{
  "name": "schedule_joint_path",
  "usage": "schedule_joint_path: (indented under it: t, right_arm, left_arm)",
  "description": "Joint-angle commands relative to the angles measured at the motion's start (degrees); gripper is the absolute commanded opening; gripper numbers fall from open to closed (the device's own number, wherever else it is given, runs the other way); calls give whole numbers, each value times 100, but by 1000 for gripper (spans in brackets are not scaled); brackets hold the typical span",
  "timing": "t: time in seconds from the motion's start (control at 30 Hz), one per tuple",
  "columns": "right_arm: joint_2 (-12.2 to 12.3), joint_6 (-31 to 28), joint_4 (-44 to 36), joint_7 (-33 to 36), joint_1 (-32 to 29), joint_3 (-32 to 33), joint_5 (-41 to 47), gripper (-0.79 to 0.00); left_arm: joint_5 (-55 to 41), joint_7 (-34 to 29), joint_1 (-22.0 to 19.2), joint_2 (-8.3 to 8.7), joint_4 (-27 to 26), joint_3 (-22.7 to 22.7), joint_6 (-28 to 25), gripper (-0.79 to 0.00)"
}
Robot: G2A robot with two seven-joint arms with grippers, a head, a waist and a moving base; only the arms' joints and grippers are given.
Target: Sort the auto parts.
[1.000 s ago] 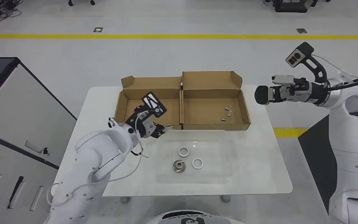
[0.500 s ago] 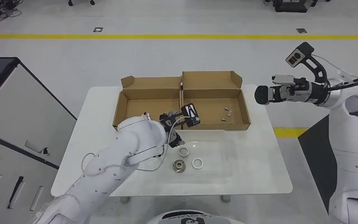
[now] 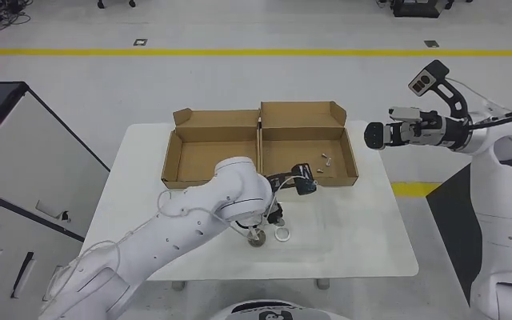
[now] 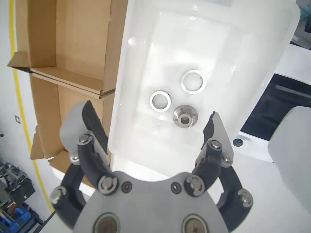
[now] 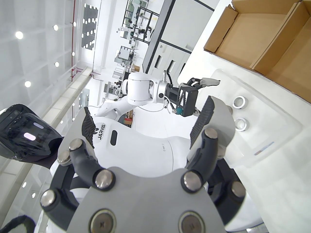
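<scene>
left gripper (image 4: 151,117): jaws spread wide with nothing between them, held in the air over the short end of the clear tray (image 4: 126,49).
flanged hub (image 4: 185,119): metal, flat on the tray floor just ahead of the gap between the left jaws. It sits closer to one fingertip than the other and touches neither.
thick ring (image 4: 160,101): flat on the tray floor just beside the flanged hub, slightly farther out, roughly in line with the middle of the gap.
thin ring (image 4: 193,82): flat on the tray floor, the farthest of the three from the left jaws. It lies near the other two parts but apart from them.
right gripper (image 5: 148,110): jaws apart and holding nothing, in the air off the side edge of the table (image 3: 144,200) and facing in over it. The tray and the left gripper lie well ahead of these jaws.
box with bolts (image 3: 308,152): open cardboard along the tray's long side, off to the outer side of one left finger.
bolts (image 3: 324,160): small, on that box's floor, well apart from both pairs of jaws.
second box (image 3: 208,156): open cardboard, touching the box with bolts side by side, also beyond the same left finger.
</scene>
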Motion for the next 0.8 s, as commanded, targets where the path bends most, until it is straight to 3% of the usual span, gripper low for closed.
schedule_joint_path:
  t: [0.0,0.4,0.77]
  right_arm:
    - [0,0,0,0,0,0,0,0]
    - [0,0,0,0,0,0,0,0]
    - [0,0,0,0,0,0,0,0]
  left_arm:
    - [-71,65,-45,-49,142,130,27,0]
    - [-211,365,-291,-323,1011,714,73,0]
    - [123,527,-343,-344,1073,762,122,0]
